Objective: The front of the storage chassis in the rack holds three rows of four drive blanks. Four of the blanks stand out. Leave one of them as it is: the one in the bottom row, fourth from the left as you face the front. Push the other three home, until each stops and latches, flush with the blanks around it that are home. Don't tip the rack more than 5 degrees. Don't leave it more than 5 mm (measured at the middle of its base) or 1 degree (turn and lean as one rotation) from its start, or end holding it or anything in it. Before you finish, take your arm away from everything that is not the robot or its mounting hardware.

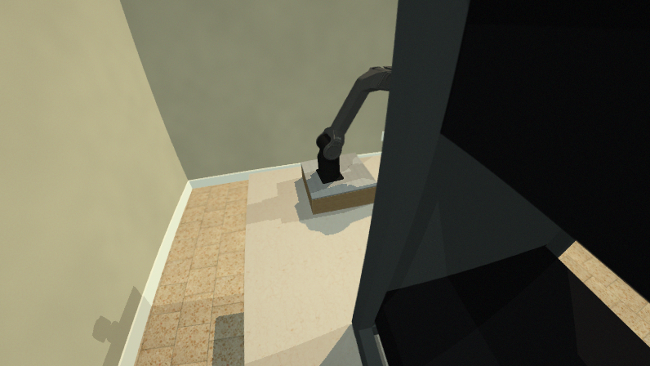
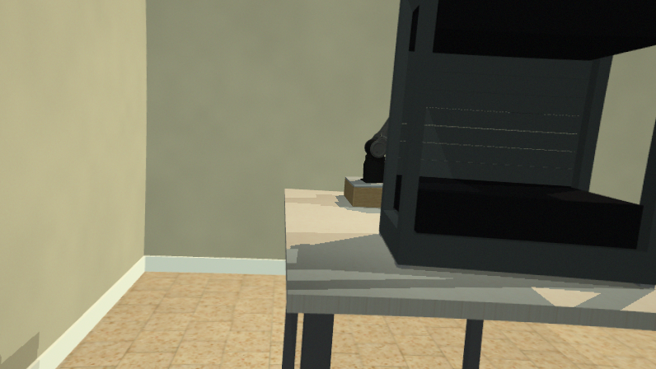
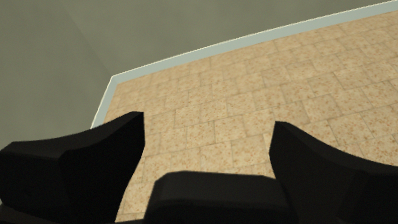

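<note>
Now the wide-open, empty gripper (image 3: 207, 150) sees only floor, wall at 11 o'clock, so turn it slowly toward the rack (image 1: 409, 136) without bumping it.

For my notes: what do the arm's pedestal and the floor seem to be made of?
Pedestal: probably wood, brown grained sides, under a pale grey matte top plate. Floor: likely stone or ceramic tiles, speckled tan squares with thin joints, dull finish.
</note>
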`<state>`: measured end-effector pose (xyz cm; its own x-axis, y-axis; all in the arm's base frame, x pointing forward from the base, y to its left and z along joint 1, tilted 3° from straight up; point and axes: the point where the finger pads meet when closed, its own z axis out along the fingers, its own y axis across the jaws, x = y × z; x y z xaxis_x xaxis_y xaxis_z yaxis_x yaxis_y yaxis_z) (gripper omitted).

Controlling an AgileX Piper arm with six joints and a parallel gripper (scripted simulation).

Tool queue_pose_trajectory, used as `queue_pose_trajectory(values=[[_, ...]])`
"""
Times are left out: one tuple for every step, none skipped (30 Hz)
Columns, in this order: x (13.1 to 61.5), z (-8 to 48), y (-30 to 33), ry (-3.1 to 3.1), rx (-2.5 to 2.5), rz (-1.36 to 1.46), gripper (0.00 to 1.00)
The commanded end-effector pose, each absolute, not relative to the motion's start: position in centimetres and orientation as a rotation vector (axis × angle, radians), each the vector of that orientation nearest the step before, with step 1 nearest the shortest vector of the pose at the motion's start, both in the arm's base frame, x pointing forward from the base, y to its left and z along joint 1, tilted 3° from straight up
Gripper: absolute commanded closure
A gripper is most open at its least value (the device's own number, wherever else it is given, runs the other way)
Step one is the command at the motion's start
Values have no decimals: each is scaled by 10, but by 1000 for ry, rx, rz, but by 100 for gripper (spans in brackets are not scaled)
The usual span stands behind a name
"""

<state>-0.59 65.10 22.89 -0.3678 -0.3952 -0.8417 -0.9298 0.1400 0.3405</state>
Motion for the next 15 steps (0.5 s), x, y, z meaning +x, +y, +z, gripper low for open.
queue_pose_trajectory(values=[[2,249,648,1830,-1211,1254,0],[6,257,646,1824,-1184,1277,0],[10,265,645,1818,-1156,1300,0],[14,274,643,1811,-1127,1323,0],[18,283,641,1804,-1097,1346,0],[23,291,638,1797,-1066,1368,0],[28,300,636,1788,-1034,1389,0],[33,309,633,1780,-1001,1410,0],[38,318,630,1771,-967,1430,0],[44,327,626,1762,-932,1450,0],[50,336,622,1752,-896,1469,0],[56,345,618,1741,-859,1487,0],[62,354,614,1731,-821,1505,0],[62,354,614,1731,-821,1505,0],[62,354,614,1731,-821,1505,0]])
